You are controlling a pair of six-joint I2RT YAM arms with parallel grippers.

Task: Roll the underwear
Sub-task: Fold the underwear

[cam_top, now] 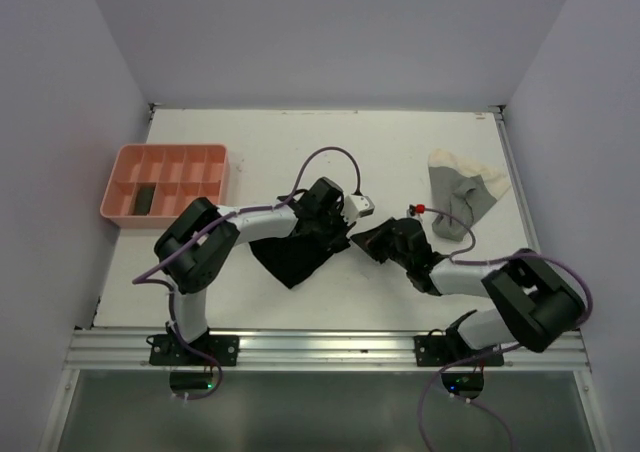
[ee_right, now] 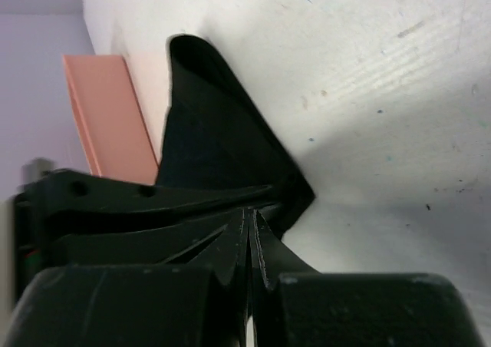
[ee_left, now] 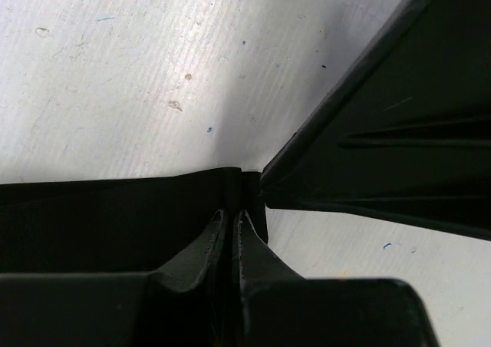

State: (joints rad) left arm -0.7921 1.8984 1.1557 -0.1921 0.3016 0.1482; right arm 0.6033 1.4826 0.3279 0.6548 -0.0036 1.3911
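A black underwear (cam_top: pixel 290 257) lies on the white table between my two arms. My left gripper (cam_top: pixel 338 236) is shut on the cloth's right edge; in the left wrist view its fingertips (ee_left: pixel 230 215) pinch the black hem (ee_left: pixel 115 216). Close beside it, my right gripper (cam_top: pixel 372 240) is shut on nothing, just beside a corner of the same piece, and in the right wrist view (ee_right: pixel 252 213) the black underwear (ee_right: pixel 222 132) lies beyond its tips. A cream and grey underwear (cam_top: pixel 462 194) lies crumpled at the back right.
A pink compartment tray (cam_top: pixel 165 180) stands at the back left with a black roll (cam_top: pixel 143 199) in one compartment; the tray (ee_right: pixel 107 124) also shows in the right wrist view. The right gripper's black body (ee_left: pixel 399 124) fills the left wrist view's upper right.
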